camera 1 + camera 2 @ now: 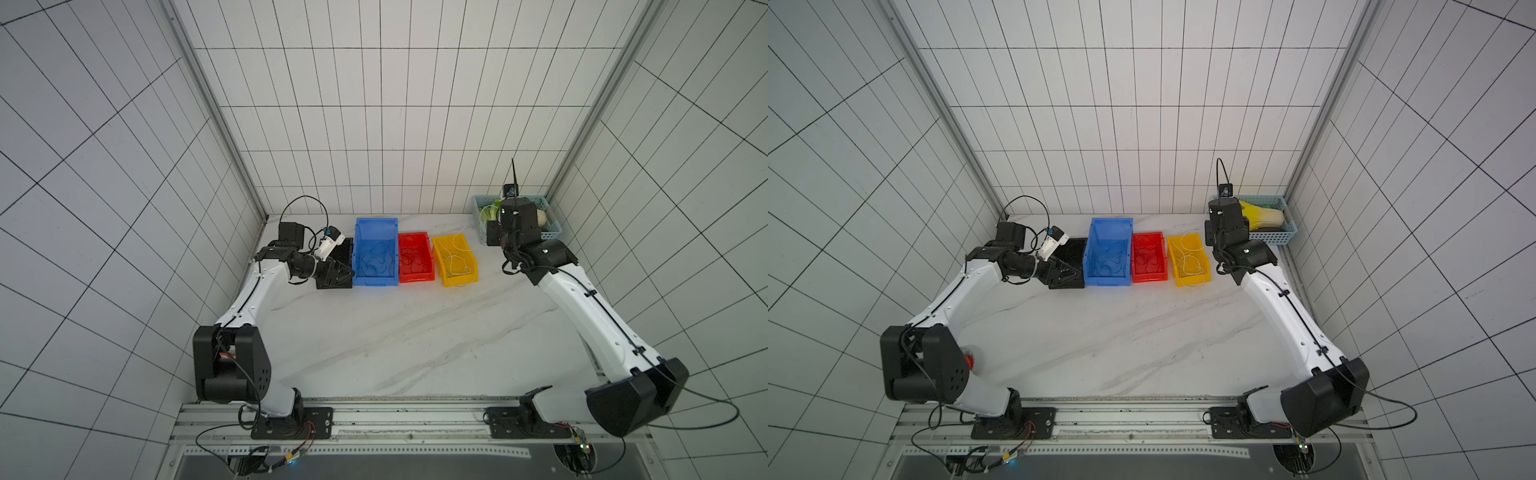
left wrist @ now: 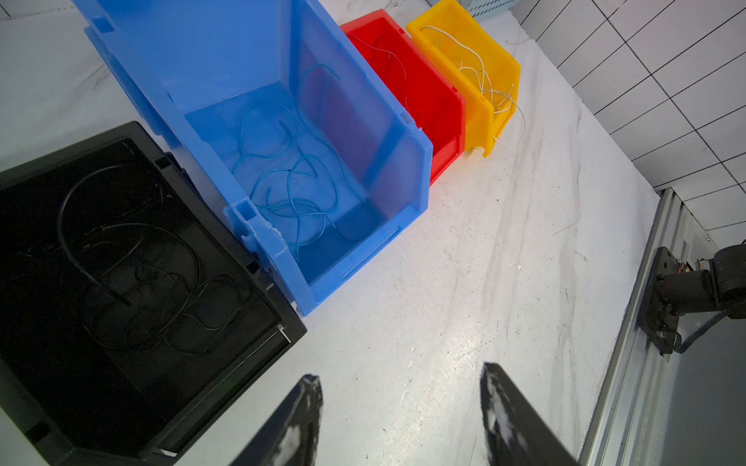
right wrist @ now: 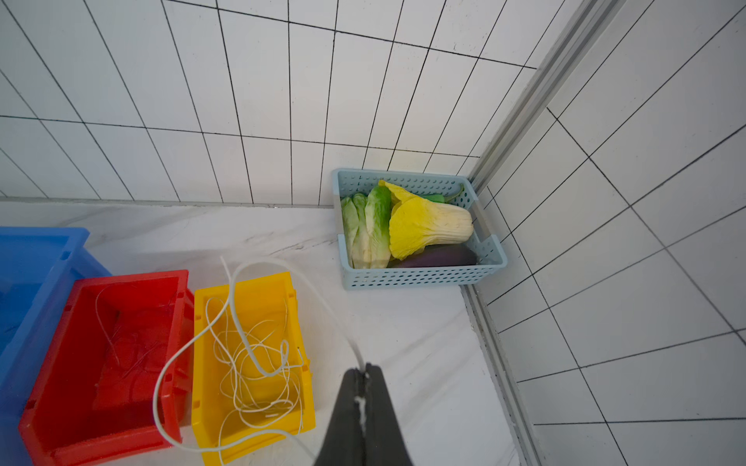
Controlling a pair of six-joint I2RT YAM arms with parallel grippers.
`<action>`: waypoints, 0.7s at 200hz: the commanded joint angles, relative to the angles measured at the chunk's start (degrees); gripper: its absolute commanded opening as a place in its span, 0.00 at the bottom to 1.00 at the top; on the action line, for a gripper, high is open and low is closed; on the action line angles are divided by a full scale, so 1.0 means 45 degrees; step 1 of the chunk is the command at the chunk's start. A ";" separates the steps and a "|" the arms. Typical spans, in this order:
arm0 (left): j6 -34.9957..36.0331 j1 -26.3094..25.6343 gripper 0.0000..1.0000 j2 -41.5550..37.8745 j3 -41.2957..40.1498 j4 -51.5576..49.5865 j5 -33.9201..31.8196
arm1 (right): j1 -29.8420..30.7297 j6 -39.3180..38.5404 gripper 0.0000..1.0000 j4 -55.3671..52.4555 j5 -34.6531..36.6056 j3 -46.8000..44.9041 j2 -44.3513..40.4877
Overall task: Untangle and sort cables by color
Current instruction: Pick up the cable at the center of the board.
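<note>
Tightly pinched in the closed right gripper (image 3: 364, 377): a white cable (image 3: 232, 298), no straight axis, arcing away from the tips, bending back down into the yellow bin (image 3: 258, 288), a wide loop spilling across the red bin (image 3: 133, 278). Elsewhere, spread and empty, the left gripper (image 2: 401, 387) over the table (image 2: 464, 282) beside the black bin (image 2: 80, 383); blue cables (image 2: 290, 189) curled in the blue bin (image 2: 415, 161).

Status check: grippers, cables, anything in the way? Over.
Left gripper open, empty, by black bin. Right gripper shut on white cable near yellow bin. Slack appears to trail across red bin corner.
</note>
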 commanded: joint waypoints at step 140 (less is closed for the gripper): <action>0.0463 -0.0063 0.58 -0.0291 -0.0293 -0.0146 0.0186 | -0.0500 0.0789 0.00 0.0459 -0.1279 0.2993 0.2362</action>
